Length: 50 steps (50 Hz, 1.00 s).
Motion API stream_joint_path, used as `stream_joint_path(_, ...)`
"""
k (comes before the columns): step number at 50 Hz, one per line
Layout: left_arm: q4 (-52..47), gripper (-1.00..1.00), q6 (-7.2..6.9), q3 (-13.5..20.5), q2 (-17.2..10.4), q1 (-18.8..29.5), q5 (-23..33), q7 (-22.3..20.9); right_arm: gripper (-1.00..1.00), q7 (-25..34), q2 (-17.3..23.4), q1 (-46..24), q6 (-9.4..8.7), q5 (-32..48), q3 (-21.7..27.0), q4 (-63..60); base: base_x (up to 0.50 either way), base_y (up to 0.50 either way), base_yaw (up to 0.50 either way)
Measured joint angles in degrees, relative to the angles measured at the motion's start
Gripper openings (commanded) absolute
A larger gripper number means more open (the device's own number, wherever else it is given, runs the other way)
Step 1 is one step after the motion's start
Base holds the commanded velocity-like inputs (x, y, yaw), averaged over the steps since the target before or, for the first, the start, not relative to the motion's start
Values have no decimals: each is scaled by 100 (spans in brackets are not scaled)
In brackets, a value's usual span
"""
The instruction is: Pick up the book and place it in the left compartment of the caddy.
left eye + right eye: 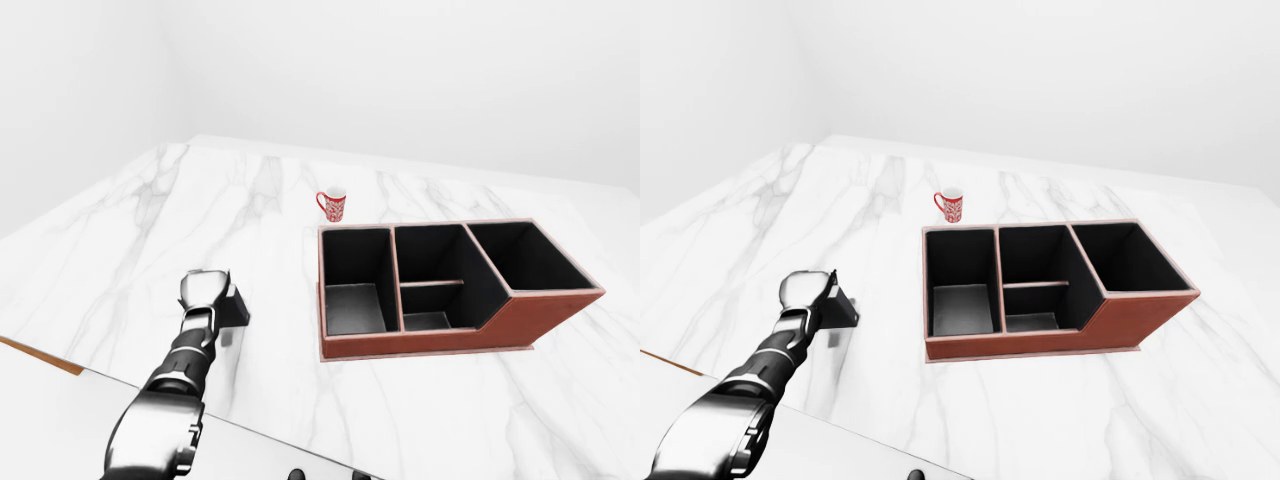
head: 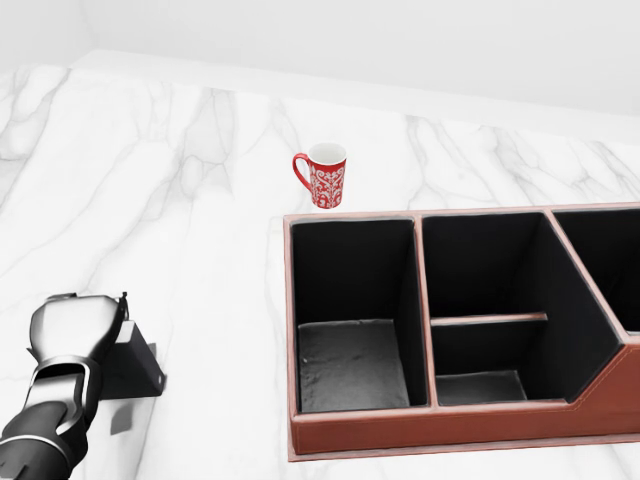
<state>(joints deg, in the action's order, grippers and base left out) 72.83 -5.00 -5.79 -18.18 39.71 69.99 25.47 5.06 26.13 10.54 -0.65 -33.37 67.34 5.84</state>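
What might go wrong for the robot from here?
The left hand covers the upright dark book, so its grip is unclear and the book may slip or topple. The caddy has tall walls; a low carry could catch the rim. The red mug stands just beyond the left compartment.

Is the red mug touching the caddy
Apart. In the head view, a strip of white marble shows between the mug and the caddy's top rim.
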Motion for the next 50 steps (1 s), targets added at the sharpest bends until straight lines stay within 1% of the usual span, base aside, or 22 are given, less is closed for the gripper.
stream_joint_path(6,-153,-100,0,-106,-19,-157,-112,227,100,3,-1,8,-17,0,13,-16,0,0,0)
stream_joint_path(9,-323,-100,0,-72,-56,-302,-149,414,100,7,-1,9,-19,4,17,-17,0,0,0)
stream_joint_path(11,-522,-100,0,-18,-89,-429,-155,452,100,9,-2,9,-18,7,19,-17,0,0,0)
stream_joint_path(15,-1130,-100,0,120,-141,-768,-113,453,100,14,0,8,-9,14,20,-4,0,0,0)
stream_joint_path(19,-2001,-100,0,299,-165,-1165,6,439,100,16,1,12,-7,18,21,-1,0,0,0)
stream_joint_path(22,-2712,-100,0,452,-165,-1439,123,351,100,21,-2,7,12,28,13,13,0,0,0)
stream_joint_path(30,-4447,-100,0,805,-81,-2009,565,-127,100,22,-6,3,43,44,-11,32,0,0,0)
stream_joint_path(36,-5628,-100,0,998,36,-2329,925,-620,100,20,-9,8,34,46,-10,16,0,0,0)
stream_joint_path(43,-6934,-100,0,1165,213,-2605,1313,-1264,100,21,-6,-1,58,56,-27,43,0,0,0)
stream_joint_path(50,-8043,-100,0,1245,408,-2768,1622,-1859,100,19,-7,3,53,56,-28,40,0,0,0)
